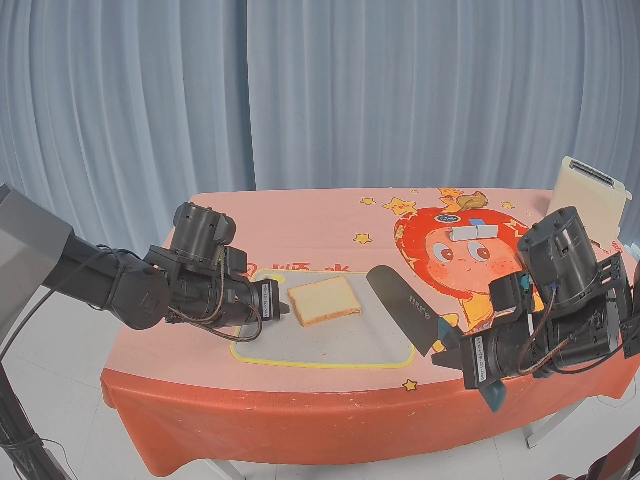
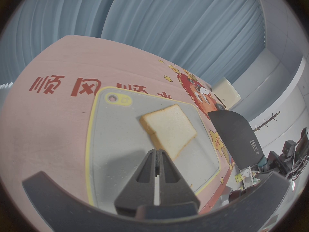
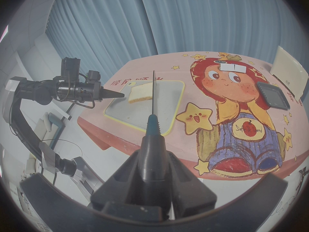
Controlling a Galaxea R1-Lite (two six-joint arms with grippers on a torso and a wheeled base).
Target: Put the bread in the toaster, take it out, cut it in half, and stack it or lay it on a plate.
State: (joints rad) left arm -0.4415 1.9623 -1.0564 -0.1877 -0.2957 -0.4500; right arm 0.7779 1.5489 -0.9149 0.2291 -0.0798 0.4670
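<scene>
Leftmost, the black left gripper (image 1: 287, 308) sits clenched and empty, tips just beside the pale near-square bread slice (image 1: 325, 299). That slice lies flat mid-frame on the grey yellow-rimmed cutting board (image 1: 373, 348), slightly skewed, with bare board below it. Lower right, the right gripper (image 1: 448, 349) grips the dark-bladed teal-handled knife (image 1: 403, 305), blade pointing up-left over the board's right edge.

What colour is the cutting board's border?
Yellow, around a grey cutting board; clearest in the left wrist view.
</scene>
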